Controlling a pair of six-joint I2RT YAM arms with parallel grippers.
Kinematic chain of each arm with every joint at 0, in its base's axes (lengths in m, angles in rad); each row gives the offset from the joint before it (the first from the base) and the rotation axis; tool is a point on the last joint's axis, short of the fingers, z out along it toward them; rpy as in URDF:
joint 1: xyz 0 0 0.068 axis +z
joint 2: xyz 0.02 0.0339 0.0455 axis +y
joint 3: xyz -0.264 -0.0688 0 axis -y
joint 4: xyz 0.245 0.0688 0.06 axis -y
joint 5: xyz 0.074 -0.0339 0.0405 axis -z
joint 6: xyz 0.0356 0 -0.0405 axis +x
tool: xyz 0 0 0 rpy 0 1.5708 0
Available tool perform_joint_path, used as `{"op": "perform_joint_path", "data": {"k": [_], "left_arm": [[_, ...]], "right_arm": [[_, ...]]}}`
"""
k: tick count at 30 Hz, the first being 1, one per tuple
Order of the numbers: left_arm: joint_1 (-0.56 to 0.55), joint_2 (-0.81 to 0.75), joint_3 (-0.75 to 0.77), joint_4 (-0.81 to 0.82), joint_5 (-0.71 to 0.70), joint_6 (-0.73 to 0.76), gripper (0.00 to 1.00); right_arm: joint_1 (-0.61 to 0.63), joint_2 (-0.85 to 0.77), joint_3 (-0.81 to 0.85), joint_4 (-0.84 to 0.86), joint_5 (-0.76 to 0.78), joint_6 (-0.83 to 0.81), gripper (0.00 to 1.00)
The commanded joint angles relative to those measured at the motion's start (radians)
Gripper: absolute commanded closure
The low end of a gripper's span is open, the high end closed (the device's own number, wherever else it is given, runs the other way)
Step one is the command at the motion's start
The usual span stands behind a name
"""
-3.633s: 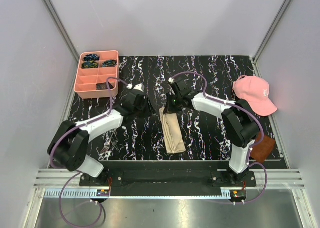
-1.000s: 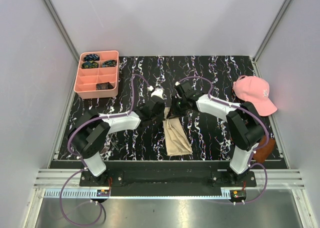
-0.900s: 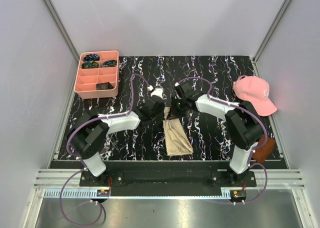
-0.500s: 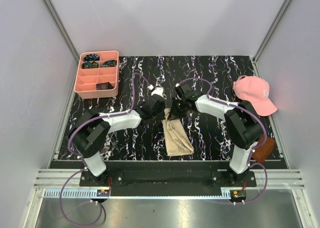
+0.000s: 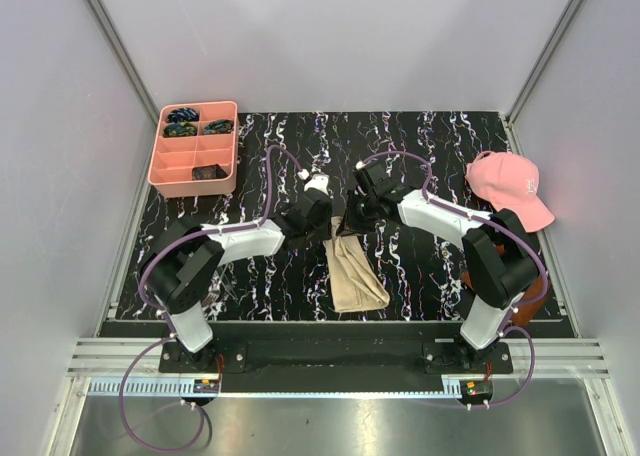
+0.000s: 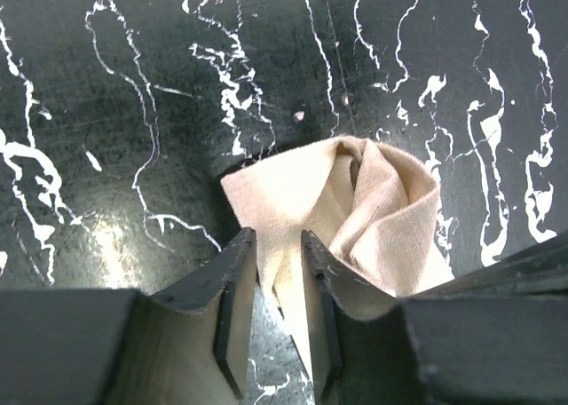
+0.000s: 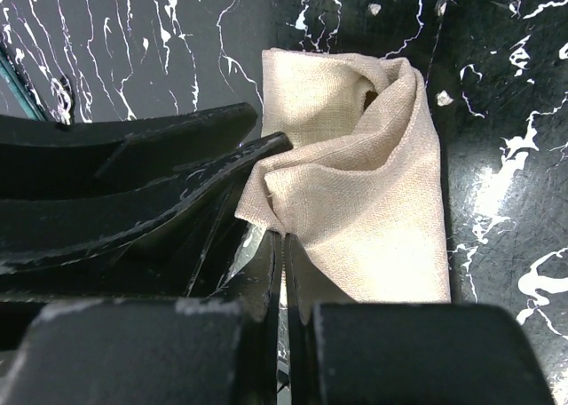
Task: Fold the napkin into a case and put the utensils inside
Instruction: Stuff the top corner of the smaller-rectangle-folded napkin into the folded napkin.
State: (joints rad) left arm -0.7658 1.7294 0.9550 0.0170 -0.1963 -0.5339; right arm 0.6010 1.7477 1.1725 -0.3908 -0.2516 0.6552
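Note:
The napkin point(image 5: 352, 274) lies folded into a narrow tan strip in the middle of the black marbled table, its far end bunched up. Both grippers meet at that far end. My left gripper point(image 5: 327, 223) stands slightly open; in the left wrist view point(image 6: 279, 241) its jaws straddle the napkin's point(image 6: 355, 205) left edge with a gap on either side. My right gripper point(image 5: 349, 223) is shut, and in the right wrist view point(image 7: 284, 245) it pinches a raised fold of the napkin point(image 7: 373, 210). The left gripper's dark fingers point(image 7: 177, 178) lie just beside it. I cannot make out the utensils in any view.
A pink compartment tray point(image 5: 158, 168) with small dark blue-green items point(image 5: 182, 116) stands at the far left. A pink cap point(image 5: 510, 188) lies at the right edge, and a dark brown square point(image 5: 527, 296) sits behind the right arm's base. Grey walls close in three sides.
The left gripper's jaws are still slightly open and straddle the napkin's edge. The right gripper stays shut on the fold, and its arm has shifted slightly right.

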Motion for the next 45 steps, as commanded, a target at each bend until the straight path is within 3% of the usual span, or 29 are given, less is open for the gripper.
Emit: {"op": "perform_joint_path", "data": {"k": [1, 7, 13, 28, 37, 41, 45], "left_arm": [[-0.003, 0.027, 0.045, 0.043, -0.020, 0.012, 0.69], [-0.003, 0.055, 0.062, 0.038, -0.038, 0.015, 0.68], [-0.003, 0.026, 0.065, 0.038, -0.058, 0.014, 0.81], [-0.003, -0.056, -0.009, 0.092, -0.006, -0.003, 0.98], [-0.003, -0.085, -0.058, 0.144, 0.031, -0.017, 1.00], [-0.003, -0.091, -0.073, 0.161, 0.041, -0.028, 1.00], [-0.003, -0.071, -0.081, 0.166, 0.049, -0.038, 1.00]], "right_arm": [[-0.004, -0.019, 0.016, 0.006, 0.005, 0.011, 1.00], [-0.004, -0.008, 0.021, 0.007, -0.003, 0.014, 1.00], [-0.004, 0.015, 0.021, 0.006, -0.015, 0.011, 1.00], [-0.004, 0.116, 0.098, -0.014, -0.044, 0.000, 1.00], [-0.004, 0.196, 0.177, -0.022, -0.037, 0.082, 1.00], [-0.010, 0.190, 0.182, -0.022, 0.038, 0.156, 1.00], [-0.021, 0.197, 0.174, 0.049, -0.005, 0.219, 1.00]]}}
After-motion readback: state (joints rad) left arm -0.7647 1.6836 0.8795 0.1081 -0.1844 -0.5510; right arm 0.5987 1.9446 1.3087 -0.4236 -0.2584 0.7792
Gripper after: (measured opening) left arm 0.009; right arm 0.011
